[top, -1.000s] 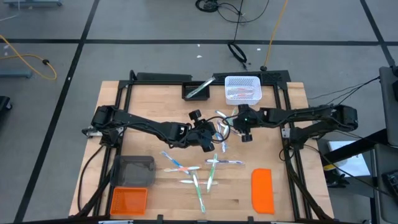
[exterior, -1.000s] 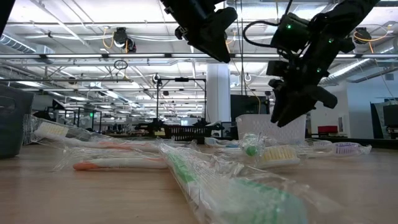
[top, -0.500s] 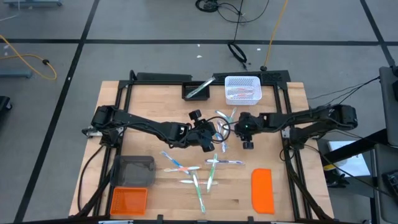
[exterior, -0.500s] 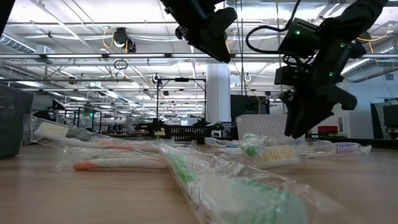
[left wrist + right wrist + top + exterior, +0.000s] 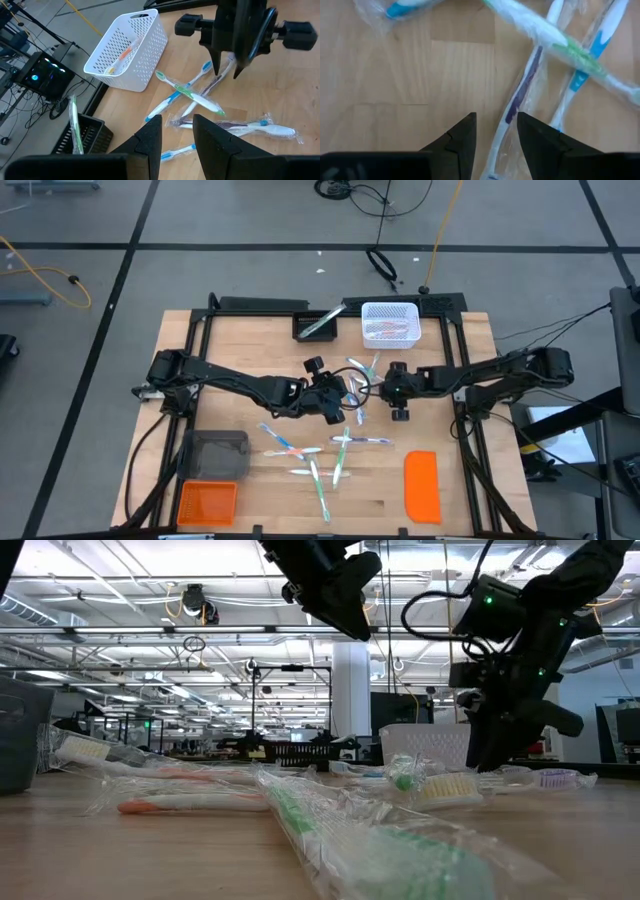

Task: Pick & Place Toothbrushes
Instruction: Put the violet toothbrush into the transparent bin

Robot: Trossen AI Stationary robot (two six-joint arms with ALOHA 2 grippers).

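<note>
Several toothbrushes in clear wrappers lie flat on the wooden table in two groups, one at mid-table (image 5: 360, 375) and one nearer the front (image 5: 320, 455). My right gripper (image 5: 495, 135) is open and low over the mid-table group. Its fingers stand on either side of a purple-accented toothbrush (image 5: 520, 100); I cannot tell whether they touch it. In the left wrist view the right gripper (image 5: 227, 72) hangs over crossed toothbrushes (image 5: 190, 95). My left gripper (image 5: 175, 137) is open and empty, held high (image 5: 340, 590) beside it at mid-table (image 5: 343, 402).
A white perforated basket (image 5: 388, 322) holding some toothbrushes stands at the far edge, with a black tray (image 5: 318, 325) to its left. An orange lid (image 5: 422, 485) lies front right. A grey bin (image 5: 218, 452) and an orange bin (image 5: 207, 502) sit front left.
My right gripper has come down toward the mid-table toothbrushes, shifting a little toward the near edge and rolling slightly. The toothbrushes have not moved.
</note>
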